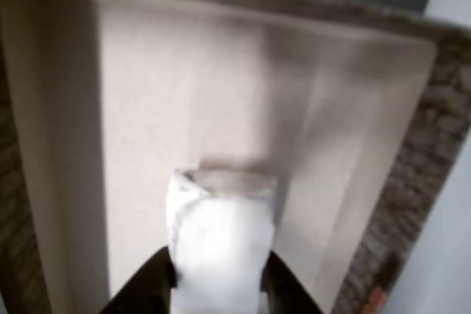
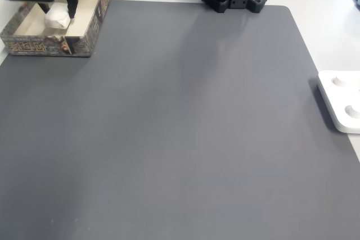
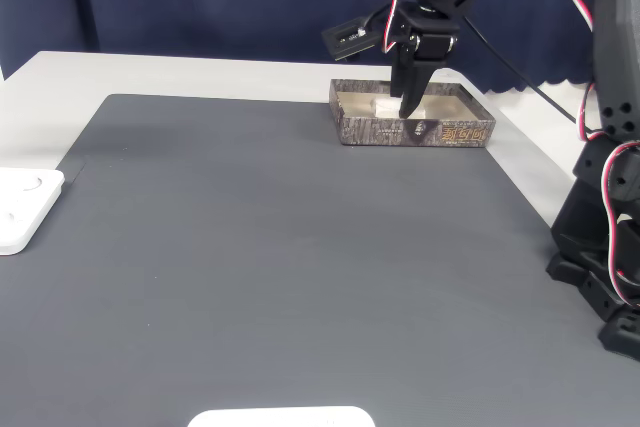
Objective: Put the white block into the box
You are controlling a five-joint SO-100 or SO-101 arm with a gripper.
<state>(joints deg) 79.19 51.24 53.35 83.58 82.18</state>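
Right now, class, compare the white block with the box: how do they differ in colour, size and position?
The white block is plain matte white; the box has a beige inside and dark patterned outer walls. The white block is small, while the box is far larger. The white block sits between the gripper fingers, inside the box; the box rests on the grey mat. Both have a roughly rectangular shape.

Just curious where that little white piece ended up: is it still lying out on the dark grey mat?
No. In a fixed view the white block sits inside the box, between the gripper fingers, not on the mat.
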